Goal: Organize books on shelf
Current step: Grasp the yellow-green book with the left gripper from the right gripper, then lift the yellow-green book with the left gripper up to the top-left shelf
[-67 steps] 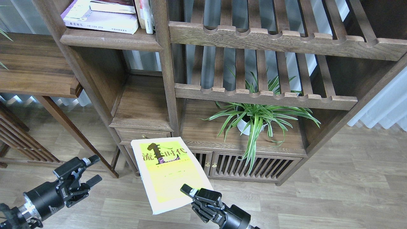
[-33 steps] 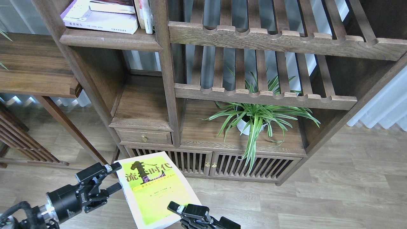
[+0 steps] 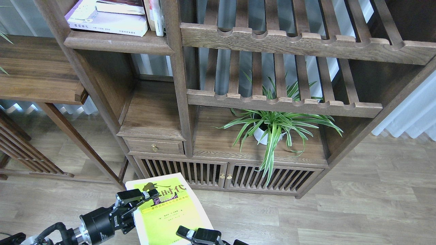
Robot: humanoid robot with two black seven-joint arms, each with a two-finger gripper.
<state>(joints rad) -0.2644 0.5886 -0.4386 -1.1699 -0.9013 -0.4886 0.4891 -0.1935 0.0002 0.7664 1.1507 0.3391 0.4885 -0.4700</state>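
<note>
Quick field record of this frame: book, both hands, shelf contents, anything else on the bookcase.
held book: yellow-green book, low in front of the bookcase, cover up
left hand: at the book's left edge, one finger over the cover
right hand: at the book's lower edge, mostly cut off by the frame
shelf: upper left, holds the lavender-white book lying flat, other books beside it
other: potted plant in the lower right compartment

Your left gripper (image 3: 144,200): matte black, blocky fingers, silver wrist ring, black cable looped behind. Right gripper (image 3: 190,234): black, angular housing.
</note>
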